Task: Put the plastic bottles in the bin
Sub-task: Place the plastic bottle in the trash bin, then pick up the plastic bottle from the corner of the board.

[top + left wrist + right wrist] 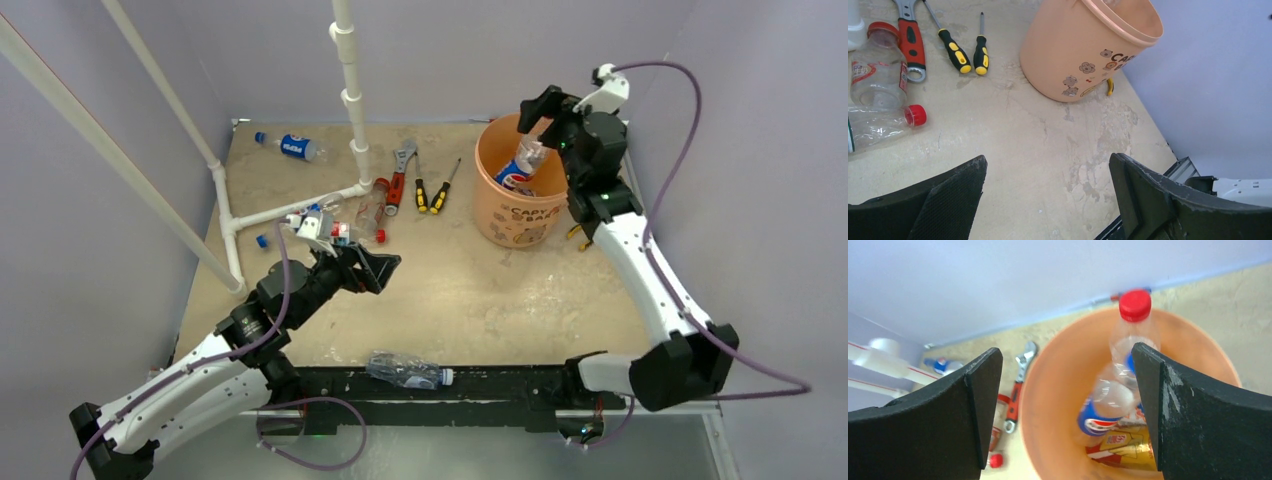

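Bottles (520, 170) are seen inside the orange bin (497, 228) at the far right, directly under the right gripper (1065, 357), whose jaws are spread wide with nothing pinched. The left gripper (1048, 165) is likewise held spread and empty above the table (480, 300). More bottles are found beside the white pipe (300, 205), one at the far left (293, 146) and one at the near edge (405, 370).

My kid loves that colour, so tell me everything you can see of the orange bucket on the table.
The bucket is round, pale orange plastic by its look, wider at the rim than at the base, with dark lettering and small cartoon prints on its side. It stands upright and open at the far right of the table, to the right of the screwdrivers. Inside are clear bottles, one with a blue Pepsi label.
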`<control>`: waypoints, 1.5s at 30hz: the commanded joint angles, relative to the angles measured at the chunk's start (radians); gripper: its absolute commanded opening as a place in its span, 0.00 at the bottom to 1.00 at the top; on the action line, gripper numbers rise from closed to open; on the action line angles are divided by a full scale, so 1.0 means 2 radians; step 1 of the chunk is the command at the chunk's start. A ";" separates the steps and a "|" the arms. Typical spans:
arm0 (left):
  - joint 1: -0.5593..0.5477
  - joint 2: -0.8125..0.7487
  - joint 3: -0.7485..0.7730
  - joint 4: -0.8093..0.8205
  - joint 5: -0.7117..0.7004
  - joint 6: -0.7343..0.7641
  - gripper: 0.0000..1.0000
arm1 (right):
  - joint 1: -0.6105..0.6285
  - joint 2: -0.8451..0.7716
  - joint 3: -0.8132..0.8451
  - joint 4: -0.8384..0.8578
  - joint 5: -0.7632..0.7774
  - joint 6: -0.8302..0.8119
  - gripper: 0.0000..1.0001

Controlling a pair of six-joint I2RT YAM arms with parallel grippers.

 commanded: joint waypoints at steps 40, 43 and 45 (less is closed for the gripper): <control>0.002 -0.063 0.003 -0.428 -0.231 -0.400 0.99 | 0.002 -0.535 -0.357 -0.054 -0.432 0.141 0.98; 0.002 -0.034 -0.014 -0.417 -0.195 -0.410 0.99 | 0.002 -0.538 -0.372 -0.063 -0.433 0.138 0.97; 0.002 -0.011 -0.023 -0.389 -0.165 -0.405 0.99 | 0.002 -0.540 -0.378 -0.081 -0.429 0.130 0.97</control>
